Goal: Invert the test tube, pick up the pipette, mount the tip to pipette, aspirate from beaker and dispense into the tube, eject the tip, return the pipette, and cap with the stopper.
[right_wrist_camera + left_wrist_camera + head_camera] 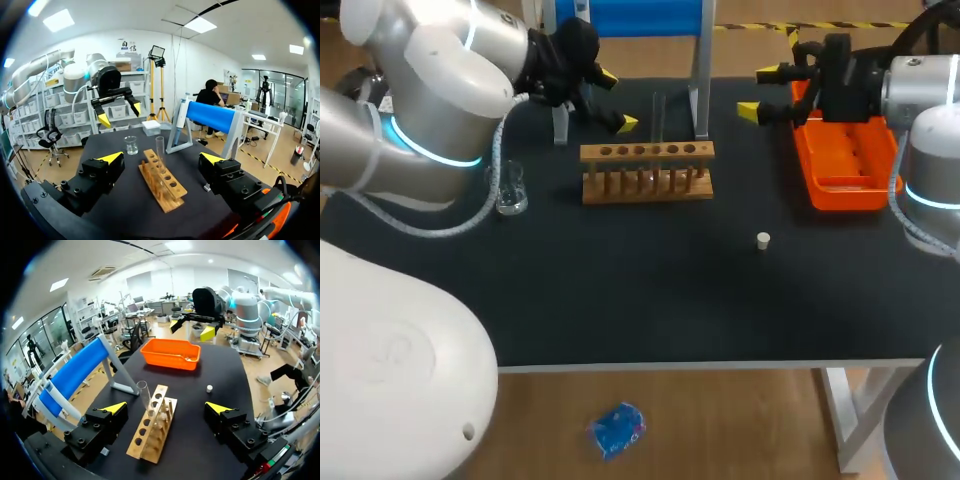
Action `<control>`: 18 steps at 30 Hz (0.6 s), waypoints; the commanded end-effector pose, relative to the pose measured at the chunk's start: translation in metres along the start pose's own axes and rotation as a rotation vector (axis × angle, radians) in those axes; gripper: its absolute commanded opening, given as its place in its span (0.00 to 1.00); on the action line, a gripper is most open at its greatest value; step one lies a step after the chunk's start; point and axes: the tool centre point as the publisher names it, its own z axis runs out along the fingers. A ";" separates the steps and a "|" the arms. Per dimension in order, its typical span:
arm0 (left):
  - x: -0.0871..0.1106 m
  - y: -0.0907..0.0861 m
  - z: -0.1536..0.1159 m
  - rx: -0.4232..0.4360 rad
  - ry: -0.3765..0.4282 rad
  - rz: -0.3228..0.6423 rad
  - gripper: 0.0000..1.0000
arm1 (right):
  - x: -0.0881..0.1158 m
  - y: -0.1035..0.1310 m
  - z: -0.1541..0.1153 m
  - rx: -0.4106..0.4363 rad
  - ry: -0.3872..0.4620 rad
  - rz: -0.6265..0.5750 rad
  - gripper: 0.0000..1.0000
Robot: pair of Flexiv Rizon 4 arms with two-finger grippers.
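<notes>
A clear test tube [658,125] stands upright in the wooden rack [646,172] at the table's middle back. A small glass beaker [511,190] sits left of the rack. In front and to the right lies the white stopper [763,239]. My left gripper [615,100] hovers open just behind the rack's left end, holding nothing. My right gripper [760,92] hangs open right of the rack, beside the orange tray [844,155]. In the left wrist view the rack [152,422] and tube [145,395] lie between the open fingers of that gripper [166,407]. The right wrist view's gripper [161,159] faces the rack [162,180], tube [160,147] and beaker [131,145].
A blue stand on grey legs [700,70] rises behind the rack; a white pipette-like piece [181,117] hangs at its end. The orange tray fills the back right corner. Bare black table [640,300] stretches from the rack to the front edge.
</notes>
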 end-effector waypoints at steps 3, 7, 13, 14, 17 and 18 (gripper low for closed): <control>-0.005 0.000 -0.003 -0.018 0.210 -0.006 1.00 | 0.000 0.000 -0.001 0.001 0.002 -0.001 1.00; -0.019 0.002 0.004 -0.001 0.166 -0.049 1.00 | 0.004 -0.012 -0.013 0.003 0.000 0.003 1.00; -0.039 0.002 0.016 0.016 0.147 -0.036 1.00 | 0.015 -0.029 -0.036 0.002 -0.014 -0.009 1.00; -0.041 0.003 0.018 0.014 0.147 -0.028 1.00 | 0.017 -0.032 -0.040 0.003 -0.020 -0.013 1.00; -0.049 0.005 0.024 0.007 0.144 -0.029 1.00 | 0.023 -0.039 -0.050 0.004 -0.024 -0.021 1.00; -0.050 0.006 0.024 0.005 0.141 -0.034 1.00 | 0.024 -0.041 -0.052 0.006 -0.024 -0.022 1.00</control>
